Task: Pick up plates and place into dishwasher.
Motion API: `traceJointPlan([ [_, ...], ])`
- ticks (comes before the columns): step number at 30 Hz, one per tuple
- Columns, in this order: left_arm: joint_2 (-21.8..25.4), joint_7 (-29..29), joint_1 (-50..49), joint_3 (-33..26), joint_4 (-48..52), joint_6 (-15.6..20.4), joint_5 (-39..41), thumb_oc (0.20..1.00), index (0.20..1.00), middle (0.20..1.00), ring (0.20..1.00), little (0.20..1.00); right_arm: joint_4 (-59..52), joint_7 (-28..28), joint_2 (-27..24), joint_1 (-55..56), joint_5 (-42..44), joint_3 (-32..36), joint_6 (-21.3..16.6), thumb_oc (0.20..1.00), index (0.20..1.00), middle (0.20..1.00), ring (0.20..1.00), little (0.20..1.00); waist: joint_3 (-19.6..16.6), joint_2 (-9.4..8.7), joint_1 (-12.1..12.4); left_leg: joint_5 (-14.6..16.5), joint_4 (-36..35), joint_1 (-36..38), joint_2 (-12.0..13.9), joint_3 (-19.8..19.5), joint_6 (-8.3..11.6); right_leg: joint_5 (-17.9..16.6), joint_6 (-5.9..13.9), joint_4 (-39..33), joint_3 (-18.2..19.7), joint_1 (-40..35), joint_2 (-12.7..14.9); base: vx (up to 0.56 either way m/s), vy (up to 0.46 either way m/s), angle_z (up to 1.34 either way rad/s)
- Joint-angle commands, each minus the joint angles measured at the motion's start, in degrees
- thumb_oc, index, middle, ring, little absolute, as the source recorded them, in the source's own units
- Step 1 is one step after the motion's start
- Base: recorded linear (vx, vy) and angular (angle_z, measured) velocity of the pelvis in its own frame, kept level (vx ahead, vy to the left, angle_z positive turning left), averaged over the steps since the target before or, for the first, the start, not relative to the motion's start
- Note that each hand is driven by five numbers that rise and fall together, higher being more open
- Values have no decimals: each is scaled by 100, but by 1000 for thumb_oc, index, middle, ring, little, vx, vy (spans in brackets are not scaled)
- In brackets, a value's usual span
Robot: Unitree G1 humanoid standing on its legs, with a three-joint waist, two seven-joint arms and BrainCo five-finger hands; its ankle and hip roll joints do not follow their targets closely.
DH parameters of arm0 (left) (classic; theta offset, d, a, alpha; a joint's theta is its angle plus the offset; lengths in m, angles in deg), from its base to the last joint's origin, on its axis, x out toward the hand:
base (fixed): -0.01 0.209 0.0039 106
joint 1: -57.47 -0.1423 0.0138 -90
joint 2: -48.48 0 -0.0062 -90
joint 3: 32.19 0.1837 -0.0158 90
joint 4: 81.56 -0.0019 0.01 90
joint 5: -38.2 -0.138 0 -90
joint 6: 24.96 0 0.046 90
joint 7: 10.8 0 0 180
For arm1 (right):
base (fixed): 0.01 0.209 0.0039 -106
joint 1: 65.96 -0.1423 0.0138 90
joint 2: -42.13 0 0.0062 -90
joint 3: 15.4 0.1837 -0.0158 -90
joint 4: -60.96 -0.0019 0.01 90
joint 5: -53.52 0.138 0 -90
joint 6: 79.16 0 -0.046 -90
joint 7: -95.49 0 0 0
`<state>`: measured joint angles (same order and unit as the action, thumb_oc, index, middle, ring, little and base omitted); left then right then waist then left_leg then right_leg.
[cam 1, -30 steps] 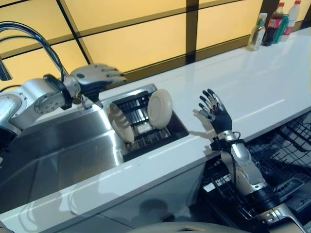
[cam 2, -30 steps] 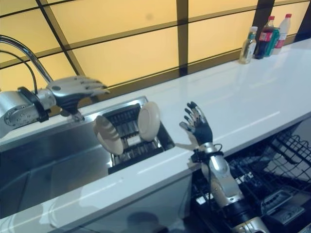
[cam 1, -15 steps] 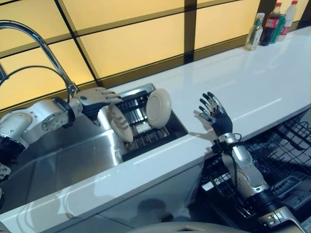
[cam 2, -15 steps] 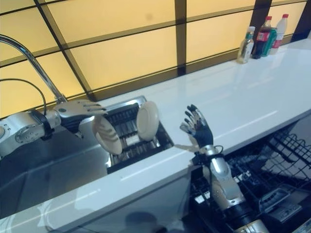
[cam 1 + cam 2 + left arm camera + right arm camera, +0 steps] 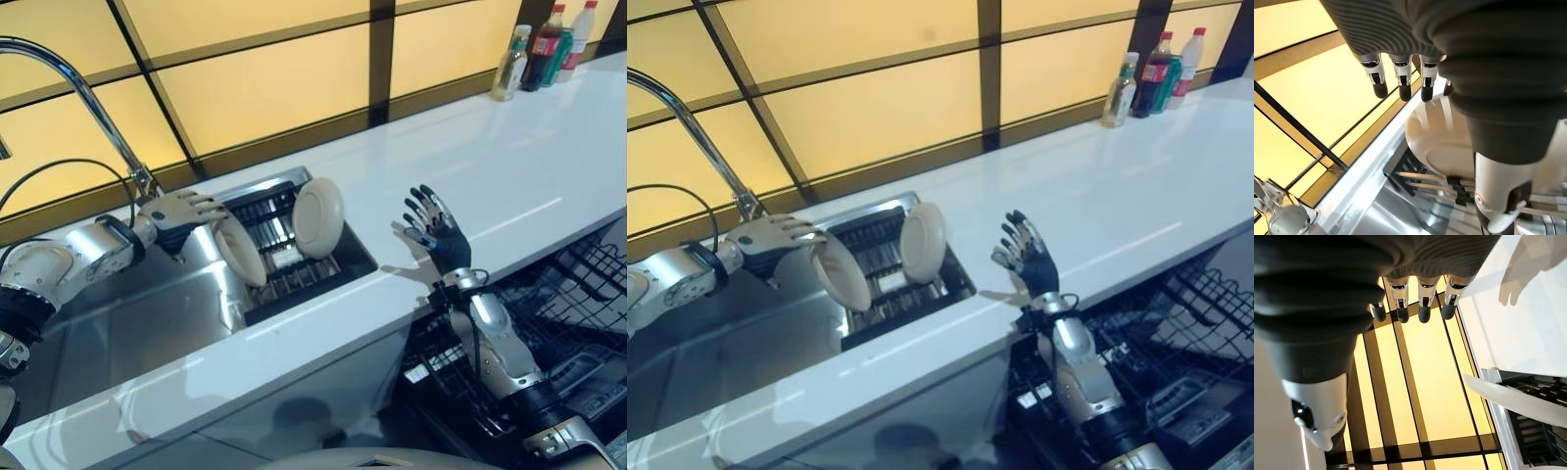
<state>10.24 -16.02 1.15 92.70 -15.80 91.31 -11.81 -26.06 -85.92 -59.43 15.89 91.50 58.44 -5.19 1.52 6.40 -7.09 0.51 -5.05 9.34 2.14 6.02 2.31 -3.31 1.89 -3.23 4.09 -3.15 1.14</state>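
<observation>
Two cream plates stand on edge in a dark rack (image 5: 299, 279) set in the sink. My left hand (image 5: 179, 210) reaches in from the left, its straight fingers (image 5: 1400, 83) over the top rim of the left plate (image 5: 241, 255) and its thumb (image 5: 1498, 196) low beside it; the hand is open. The right plate (image 5: 319, 216) leans a little further right, untouched. My right hand (image 5: 437, 233) is held upright above the counter's front edge, fingers (image 5: 1422, 303) spread and open, holding nothing. An edge of a plate (image 5: 1513, 396) shows in the right wrist view.
A curved chrome faucet (image 5: 88, 98) rises behind the steel sink basin (image 5: 127, 323). The white counter (image 5: 509, 157) runs right to several bottles (image 5: 544, 44) at the far end. The open dishwasher's wire rack (image 5: 578, 313) lies at lower right, below the counter.
My left hand has come down from above the sink's rim and forward until its fingers reach the left plate's top edge. The right hand has stayed in place.
</observation>
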Motion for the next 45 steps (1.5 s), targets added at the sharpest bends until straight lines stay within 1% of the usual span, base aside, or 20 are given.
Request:
traceJointPlan([
  [1, 31, -675, 140, -103, -315, -350, -211, 1000, 1000, 1000, 1000, 1000, -314, 12, -3, -53, 199, 216, -473, 1000, 1000, 1000, 1000, 1000, -77, -293, -89, 95, 59, -482, -303, 21, -405, 234, 551, 531, -115, 330, 278, 0, 0, 0],
  [10, -270, -1804, 18, -186, -522, -349, -796, 1000, 1000, 1000, 1000, 1000, -320, -22, 67, 14, 173, 223, -475, 1000, 1000, 1000, 1000, 1000, -81, -325, -139, 84, 36, -503, -298, 74, -409, 206, 550, 518, -81, 373, 279, 0, 0, 0],
  [14, -307, -2119, 22, -200, -589, -287, -950, 1000, 1000, 1000, 1000, 1000, -344, -25, 70, 38, 201, 210, -445, 1000, 1000, 1000, 1000, 1000, -71, -321, -172, 86, 31, -497, -292, 118, -408, 202, 553, 527, -63, 390, 282, 8, -4, 0],
  [16, -329, -2069, -7, -188, -588, -302, -1035, 1000, 1000, 1000, 1000, 1000, -335, -38, 75, 47, 201, 203, -455, 1000, 1000, 1000, 1000, 1000, -72, -316, -177, 86, 32, -496, -287, 138, -408, 200, 560, 530, -66, 395, 288, 17, -6, 0],
  [19, -361, -1990, -127, -76, -724, -454, -1187, 1000, 1000, 1000, 1000, 1000, -350, -54, 40, 4, 251, 178, -431, 1000, 1000, 1000, 1000, 1000, -47, -299, -205, 79, 35, -490, -280, 145, -409, 211, 563, 558, -51, 413, 283, 38, -9, 0],
  [25, -320, -2024, -338, 4, -949, -663, -1480, 1000, 1000, 1000, 1000, 1000, -409, -68, -12, 22, 247, 160, -418, 1000, 1000, 1000, 1000, 1000, 29, -264, -244, 63, 54, -510, -280, 151, -413, 218, 561, 575, 1, 441, 267, 21, 0, -9],
  [27, -272, -1870, -354, 12, -890, -766, -1398, 1000, 1000, 1000, 1000, 1000, -429, -78, -74, -16, 290, 162, -397, 1000, 1000, 1000, 1000, 1000, 69, -246, -249, 54, 57, -521, -275, 152, -411, 219, 554, 586, 12, 459, 254, -4, 8, -6],
  [29, -215, -1682, -320, -11, -749, -793, -1265, 1000, 1000, 1000, 1000, 1000, -430, -61, -86, -5, 291, 180, -412, 1000, 1000, 1000, 1000, 1000, 96, -242, -241, 51, 61, -528, -271, 147, -407, 224, 548, 587, 10, 459, 250, 0, 0, 0],
  [30, -183, -1580, -309, -25, -657, -805, -1233, 504, 504, 504, 504, 504, -427, -53, -95, 0, 304, 192, -417, 1000, 1000, 1000, 1000, 1000, 99, -246, -231, 49, 62, -530, -268, 140, -403, 223, 548, 579, 5, 451, 249, 0, 0, 0],
  [31, -167, -1545, -300, -29, -605, -808, -1195, 200, 200, 200, 200, 200, -438, -55, -98, 4, 306, 198, -411, 1000, 1000, 1000, 1000, 1000, 97, -248, -224, 46, 62, -533, -267, 127, -399, 225, 546, 574, 0, 444, 245, 0, 0, 0],
  [34, -196, -1622, -356, -69, -592, -788, -1251, 200, 200, 200, 200, 200, -474, -53, -89, 76, 309, 211, -423, 1000, 1000, 1000, 1000, 1000, 81, -268, -218, 43, 54, -523, -262, 114, -393, 220, 546, 532, -15, 407, 243, 22, -13, 0],
  [38, -274, -1962, -391, -69, -817, -704, -1461, 200, 200, 200, 200, 200, -453, -22, -55, 135, 313, 181, -452, 1000, 1000, 1000, 1000, 1000, 40, -292, -234, 36, 51, -499, -239, 144, -375, 214, 546, 507, -34, 375, 235, 38, -14, -1],
  [45, -290, -2189, -525, -108, -887, -687, -1579, 200, 200, 200, 200, 200, -464, -42, -87, 173, 346, 128, -446, 1000, 1000, 1000, 1000, 1000, 15, -293, -229, 32, 48, -481, -237, 142, -371, 215, 536, 494, -53, 358, 226, 10, -1, 0],
])
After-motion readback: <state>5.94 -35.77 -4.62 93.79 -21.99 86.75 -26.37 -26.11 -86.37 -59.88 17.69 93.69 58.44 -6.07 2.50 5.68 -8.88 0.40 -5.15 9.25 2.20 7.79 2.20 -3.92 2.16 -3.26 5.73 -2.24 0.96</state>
